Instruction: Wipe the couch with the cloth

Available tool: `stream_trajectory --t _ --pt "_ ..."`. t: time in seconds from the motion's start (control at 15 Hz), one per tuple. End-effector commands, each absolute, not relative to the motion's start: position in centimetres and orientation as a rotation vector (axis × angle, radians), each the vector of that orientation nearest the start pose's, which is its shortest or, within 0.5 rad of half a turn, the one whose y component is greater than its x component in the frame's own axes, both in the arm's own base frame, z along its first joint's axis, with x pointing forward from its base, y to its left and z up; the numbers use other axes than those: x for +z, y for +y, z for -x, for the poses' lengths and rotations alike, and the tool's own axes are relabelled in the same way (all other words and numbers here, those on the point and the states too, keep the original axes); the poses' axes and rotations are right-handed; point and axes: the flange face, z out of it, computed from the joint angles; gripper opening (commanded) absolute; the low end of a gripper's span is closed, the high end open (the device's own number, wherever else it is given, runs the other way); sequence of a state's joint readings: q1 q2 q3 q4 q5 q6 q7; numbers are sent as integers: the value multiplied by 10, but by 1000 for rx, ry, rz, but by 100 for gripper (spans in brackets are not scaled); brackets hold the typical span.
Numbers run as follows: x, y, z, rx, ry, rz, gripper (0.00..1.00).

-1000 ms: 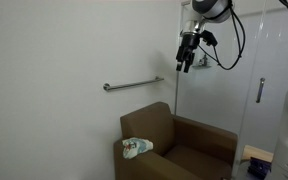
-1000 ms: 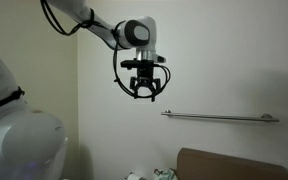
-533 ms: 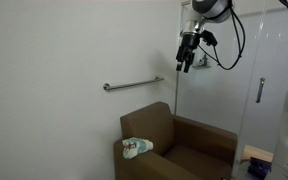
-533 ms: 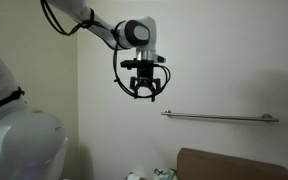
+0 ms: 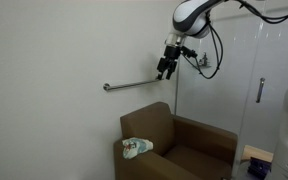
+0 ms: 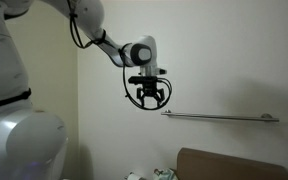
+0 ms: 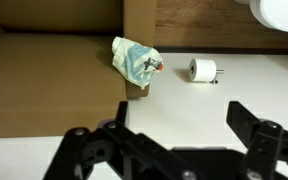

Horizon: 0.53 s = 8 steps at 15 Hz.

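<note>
A: Biggest first. Couch [image 5: 179, 145]?
B: Brown, leather-look, backrest close to the wall, if not against it. Boxy armrests with flat tops, so a rag can sit there without sliding.

A: Arm?
B: It reaches in from high up. The gripper [image 5: 166, 68] hangs well above the couch, close to the wall, pointing down. In the other exterior view the gripper [image 6: 148, 97] has its jaws wide apart with nothing between them. My guess is that it's up there so the wrist camera can see the whole target before it comes down.

A: Cloth?
B: The cloth [image 5: 136, 148] is crumpled on top of one armrest, toward the back end. In the wrist view the cloth [image 7: 134, 60] is ahead of the gripper [image 7: 169, 150] and well apart from it. Nobody has picked it up yet, so I'd say the wipe hasn't started.

A: Surface and room, quick.
B: The couch surface [image 7: 44, 80] looks smooth and plain. I can't spot any dirt at this size. The wall [image 5: 54, 60] is plain white. There's a pale door [image 5: 259, 90] with a handle to one side. A metal grab bar [image 6: 219, 117] runs level on the wall above the backrest, beside the gripper.

A: Smallest?
B: A white roll [image 7: 202, 70] on a holder on the pale wall, just beside the armrest. It looks like toilet paper, but I can't confirm that.
</note>
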State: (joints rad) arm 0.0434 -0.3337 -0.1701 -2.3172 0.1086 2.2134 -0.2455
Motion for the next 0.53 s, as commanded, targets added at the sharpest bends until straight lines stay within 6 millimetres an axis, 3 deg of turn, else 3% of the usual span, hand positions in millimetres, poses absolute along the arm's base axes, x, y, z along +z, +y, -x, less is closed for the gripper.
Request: stream_trajectory --t 0.0,0.27,0.47 --pt "441 -42 -535 -275 -142 3010 100" --pt "370 -46 -587 -72 -105 2952 100" --pt "313 -52 -608 16 -107 2899 100"
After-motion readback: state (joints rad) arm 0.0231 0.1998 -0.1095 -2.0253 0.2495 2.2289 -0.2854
